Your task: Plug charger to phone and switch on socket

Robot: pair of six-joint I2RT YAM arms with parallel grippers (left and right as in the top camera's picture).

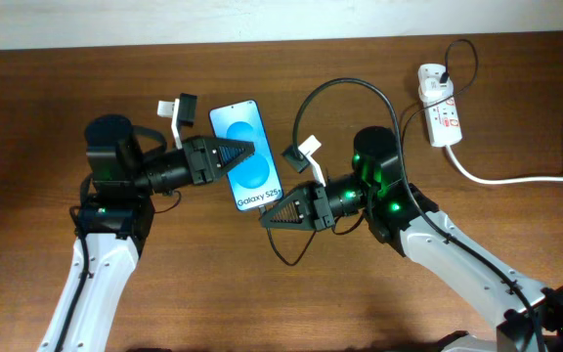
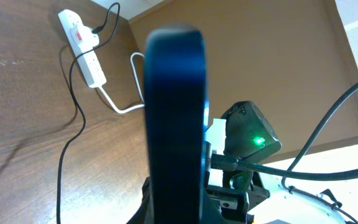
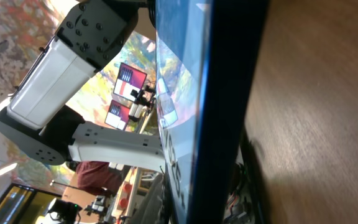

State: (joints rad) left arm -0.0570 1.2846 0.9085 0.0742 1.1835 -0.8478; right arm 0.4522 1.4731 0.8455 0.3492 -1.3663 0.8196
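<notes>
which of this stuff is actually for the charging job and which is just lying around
For the job:
phone
charger, the thin black cable
socket

Just there:
thick white cord running off the socket, not something to handle
table

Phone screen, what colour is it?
The phone screen is bright blue with dark writing; the overhead view shows it best.
</notes>
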